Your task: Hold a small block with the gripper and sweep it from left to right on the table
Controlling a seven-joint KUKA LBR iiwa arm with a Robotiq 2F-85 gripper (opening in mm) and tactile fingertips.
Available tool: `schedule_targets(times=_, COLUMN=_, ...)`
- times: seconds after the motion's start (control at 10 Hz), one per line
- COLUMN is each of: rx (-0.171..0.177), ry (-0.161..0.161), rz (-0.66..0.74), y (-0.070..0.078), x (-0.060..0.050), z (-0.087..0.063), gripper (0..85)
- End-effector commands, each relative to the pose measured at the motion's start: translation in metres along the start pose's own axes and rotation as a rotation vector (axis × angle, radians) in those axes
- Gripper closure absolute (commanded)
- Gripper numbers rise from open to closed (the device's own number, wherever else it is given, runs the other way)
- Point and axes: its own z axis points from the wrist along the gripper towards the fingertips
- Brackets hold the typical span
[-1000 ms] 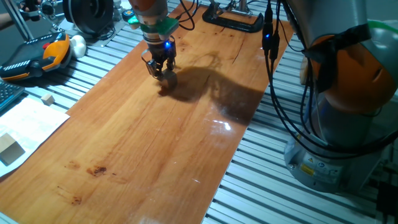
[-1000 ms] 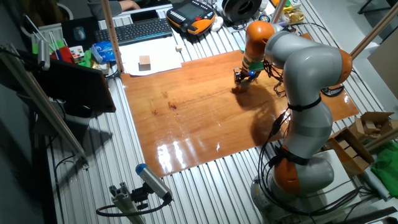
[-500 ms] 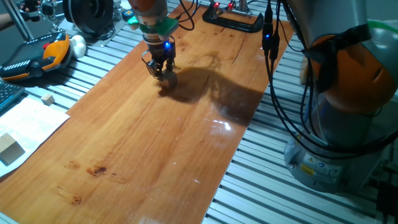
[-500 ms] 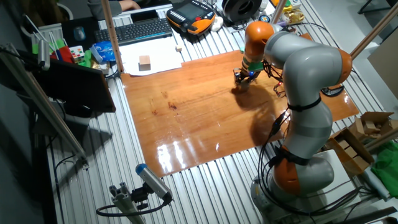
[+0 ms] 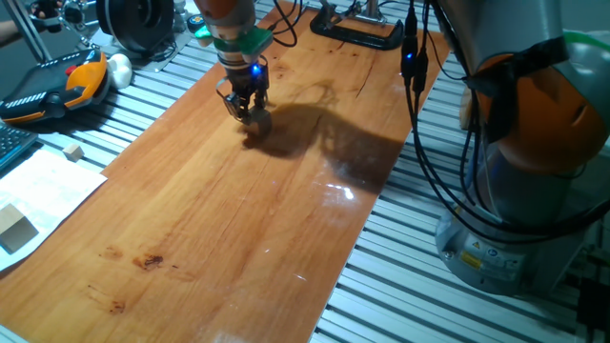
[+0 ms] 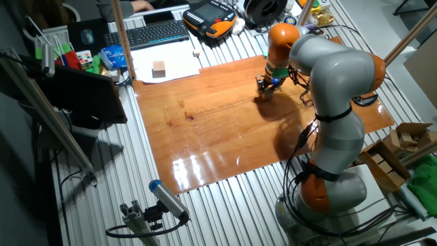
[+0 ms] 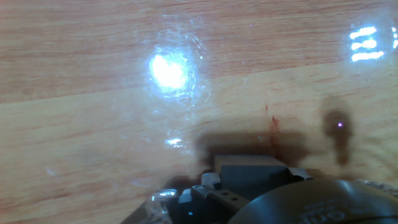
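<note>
While my arm reaches over the far part of the table (image 5: 219, 210), these are my readings.
Tool: my tool (image 5: 246, 110) points straight down at the table, fingertips low against the wood, blue light lit above them.
Tool state: clamped on the block (image 7: 250, 170); the hand view shows it sitting between my fingers, right at the wood.
Block: in shadow under my tool, so its colour reads grey; in one fixed view it is only a small lump at my fingertips (image 5: 255, 118).
Block position: on the far part of the table, near the edge that faces the keyboard (image 6: 157, 31).
Table: glossy, with bright lamp glare in the hand view (image 7: 169, 71) and my arm's shadow spread beside the tool.
Other view: my tool (image 6: 265, 87) is mostly a dark shape below the orange wrist.
Off the table: a larger block (image 6: 158, 67) lies on white paper (image 6: 167, 66), well apart from my tool.
</note>
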Motion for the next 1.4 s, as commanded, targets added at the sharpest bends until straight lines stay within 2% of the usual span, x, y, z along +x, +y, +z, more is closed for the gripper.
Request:
schedule_targets(times=0.0, rx=0.001, ry=0.006, rz=-0.003, y=-0.0002, x=0.0002, z=0.0001, gripper=39.3)
schedule_targets(times=0.1, rx=-0.016, ry=0.020, rz=-0.002, y=-0.0002, x=0.0002, z=0.0001, gripper=39.7)
schedule_targets(times=0.4, rx=-0.008, ry=-0.005, rz=-0.020, y=-0.0002, x=0.0002, z=0.0001, gripper=39.7)
schedule_targets(times=1.3, rx=-0.002, ry=-0.018, rz=-0.060, y=-0.0002, x=0.0002, z=0.0001, gripper=39.3)
